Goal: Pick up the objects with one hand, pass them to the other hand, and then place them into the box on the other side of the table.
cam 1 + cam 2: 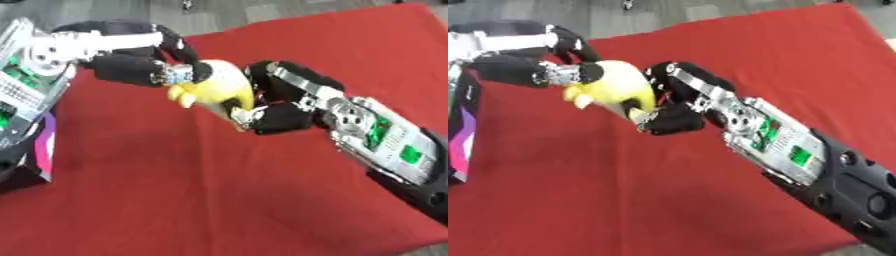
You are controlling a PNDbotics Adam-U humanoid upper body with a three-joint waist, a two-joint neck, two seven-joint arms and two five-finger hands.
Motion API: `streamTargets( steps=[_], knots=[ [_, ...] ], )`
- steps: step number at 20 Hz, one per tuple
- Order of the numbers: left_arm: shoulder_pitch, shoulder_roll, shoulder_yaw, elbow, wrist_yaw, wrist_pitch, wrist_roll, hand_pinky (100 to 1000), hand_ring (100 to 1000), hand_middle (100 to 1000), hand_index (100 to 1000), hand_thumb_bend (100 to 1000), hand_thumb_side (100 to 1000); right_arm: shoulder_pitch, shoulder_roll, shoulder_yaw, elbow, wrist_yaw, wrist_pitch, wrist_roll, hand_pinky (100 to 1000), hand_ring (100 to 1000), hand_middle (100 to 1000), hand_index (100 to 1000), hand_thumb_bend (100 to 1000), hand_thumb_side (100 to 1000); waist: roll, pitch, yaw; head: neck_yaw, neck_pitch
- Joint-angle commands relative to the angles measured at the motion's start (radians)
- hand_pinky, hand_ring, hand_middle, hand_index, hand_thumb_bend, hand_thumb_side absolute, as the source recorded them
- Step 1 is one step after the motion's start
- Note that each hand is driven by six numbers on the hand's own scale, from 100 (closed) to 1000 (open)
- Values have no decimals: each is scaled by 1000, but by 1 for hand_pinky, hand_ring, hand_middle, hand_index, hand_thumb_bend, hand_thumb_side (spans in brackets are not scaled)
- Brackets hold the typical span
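A yellow banana-like toy (217, 86) hangs above the red tablecloth (201, 190) near the middle. My left hand (140, 65) comes in from the upper left, its fingers curled round the toy's upper left side. From the right my right hand (280, 102) reaches in, with fingers and thumb curled round the toy's right and lower side. Both hands hold the toy at once. A dark box (35, 150) with a purple and pink face stands at the left edge, below my left arm.
The red cloth covers the table, with grey floor (262, 10) beyond its far edge. My right forearm (394, 145) lies across the right side of the cloth. My left arm's silver joint (44, 55) shows at the upper left.
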Motion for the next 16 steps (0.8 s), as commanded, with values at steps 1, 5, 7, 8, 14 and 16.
streamTargets(
  steps=[1, 5, 7, 8, 14, 16],
  knots=[
    [-24, 5, 8, 5, 7, -14, 2, 881, 904, 799, 864, 391, 1000, -18, -5, -8, -14, 9, -3, 4, 481, 555, 347, 507, 100, 195, 7, -23, 3, -2, -8],
    [-28, -2, 3, 20, 2, -21, -5, 882, 905, 802, 866, 395, 1000, -18, -4, -8, -14, 11, 3, 0, 480, 554, 346, 507, 100, 196, 7, -22, 5, -2, -7],
    [-31, -6, -1, 25, -8, -26, -14, 883, 906, 804, 867, 399, 1000, -19, -3, -8, -14, 11, 7, -2, 479, 554, 346, 507, 100, 196, 7, -22, 6, -2, -7],
    [-33, -8, -2, 27, -14, -29, -19, 883, 906, 805, 868, 402, 999, -19, -3, -8, -14, 11, 9, -3, 479, 554, 346, 506, 100, 196, 7, -22, 7, -2, -7],
    [-38, -18, -5, 41, -47, -44, -60, 886, 908, 811, 866, 412, 980, -23, -1, -8, -14, 10, 20, -11, 478, 553, 346, 506, 100, 196, 7, -23, 8, -2, -9],
    [-39, -23, -5, 49, -58, -46, -75, 886, 908, 812, 866, 406, 969, -23, 0, -7, -14, 10, 19, -10, 479, 553, 346, 506, 100, 196, 7, -23, 7, -1, -10]
  ],
)
